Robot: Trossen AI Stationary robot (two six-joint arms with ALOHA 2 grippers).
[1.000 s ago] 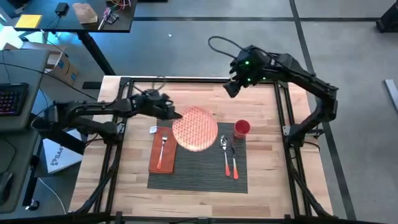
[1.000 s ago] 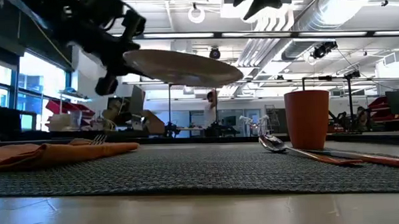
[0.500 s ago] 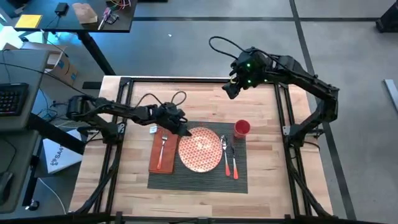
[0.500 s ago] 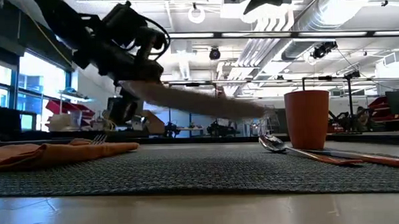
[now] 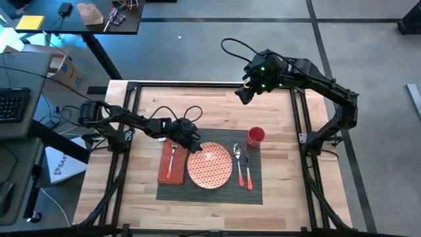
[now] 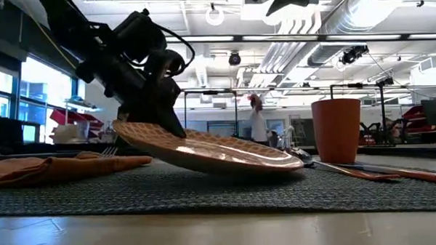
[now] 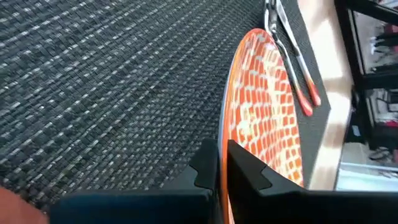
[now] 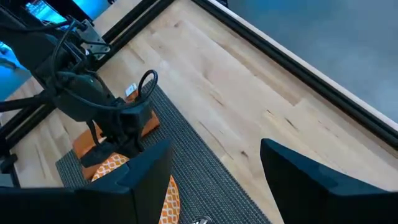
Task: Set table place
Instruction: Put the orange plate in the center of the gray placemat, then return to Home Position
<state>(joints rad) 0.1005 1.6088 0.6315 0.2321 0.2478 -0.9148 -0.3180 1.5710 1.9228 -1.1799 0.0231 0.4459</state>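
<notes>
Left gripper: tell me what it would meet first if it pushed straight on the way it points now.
The left gripper, shut on the plate's rim, points along the tilted plate toward the spoon and knife. Going on, it would likely press the plate's far edge onto the placemat first; depth is unclear.

We record a grey floor (image 5: 197,46) with dark seams around the workspace. Upper left of the high view: a dark desk (image 5: 79,16) carrying a yellow pad (image 5: 30,22) and a brown paper bag (image 5: 90,12); a cardboard box (image 5: 66,69) sits below it. In the low view, we note bright windows (image 6: 28,93) at left, exposed silver ducts (image 6: 345,16) overhead, and a person (image 6: 259,125) standing far back.
</notes>
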